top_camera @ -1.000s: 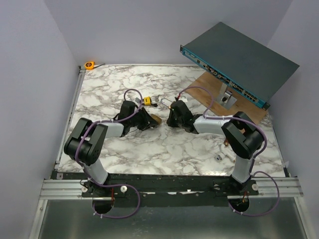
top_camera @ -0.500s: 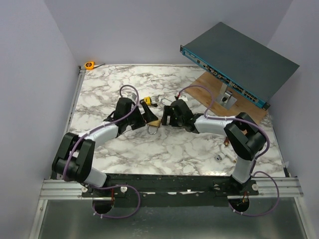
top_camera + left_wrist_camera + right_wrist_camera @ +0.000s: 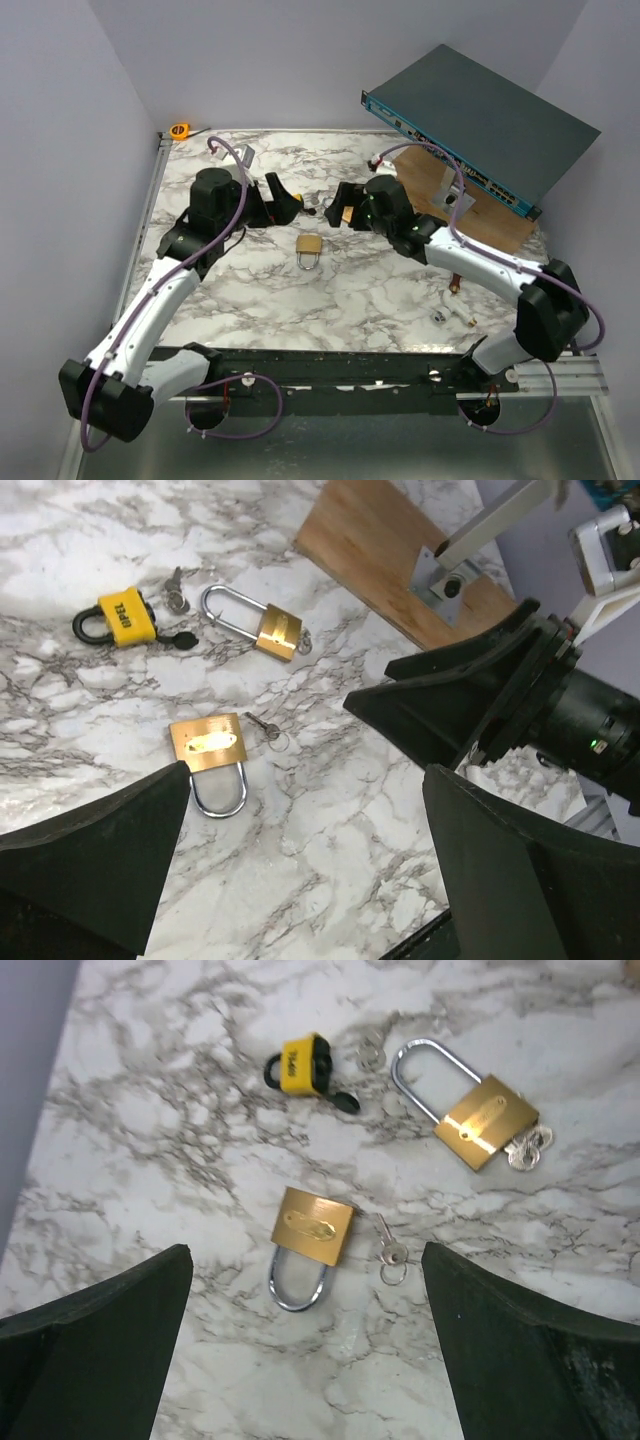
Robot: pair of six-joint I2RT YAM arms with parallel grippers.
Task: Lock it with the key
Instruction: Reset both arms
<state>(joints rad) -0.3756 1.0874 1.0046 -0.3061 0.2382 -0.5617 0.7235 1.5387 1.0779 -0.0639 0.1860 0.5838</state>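
Observation:
A brass padlock (image 3: 309,250) (image 3: 208,745) (image 3: 313,1225) lies flat on the marble table (image 3: 380,290), its steel shackle pointing toward the near edge with both legs in the body. A small key (image 3: 388,1243) (image 3: 265,727) on a ring lies loose just right of it, not in the lock. My left gripper (image 3: 278,196) (image 3: 305,780) hovers open behind and left of the padlock, holding nothing. My right gripper (image 3: 345,205) (image 3: 307,1255) hovers open behind and right of it, also holding nothing.
A long-shackle brass padlock with keys (image 3: 480,1120) (image 3: 275,630) and a yellow padlock (image 3: 300,1065) (image 3: 125,617) lie further back. A blue-grey rack box (image 3: 480,120) stands tilted over a wooden board (image 3: 440,190) at the back right. An orange tape measure (image 3: 179,130) sits in the back left corner.
Both grippers have opened and lifted up and back from the brass padlock. The padlock now lies free on the table with the key beside it.

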